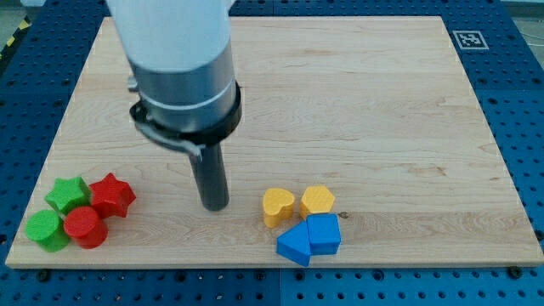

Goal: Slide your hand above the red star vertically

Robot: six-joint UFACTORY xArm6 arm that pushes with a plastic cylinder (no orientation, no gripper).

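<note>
No gripper on this rig, so no open/closed state; my tip (216, 206) rests on bare tabletop (382, 110), touching nothing; red star (111, 195) sits to the view's left, near, w/ a gap between; it's packed against green star (68, 193), red cylinder (84, 226), green cylinder (46, 229); tip probably needs to go left, then toward view's top, to end above the star.

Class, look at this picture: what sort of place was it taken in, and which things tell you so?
Probably a robotics lab bench. A wooden board lies on a blue perforated table, carries a printed marker tag, and my tip stands to the view's right of the red star.
</note>
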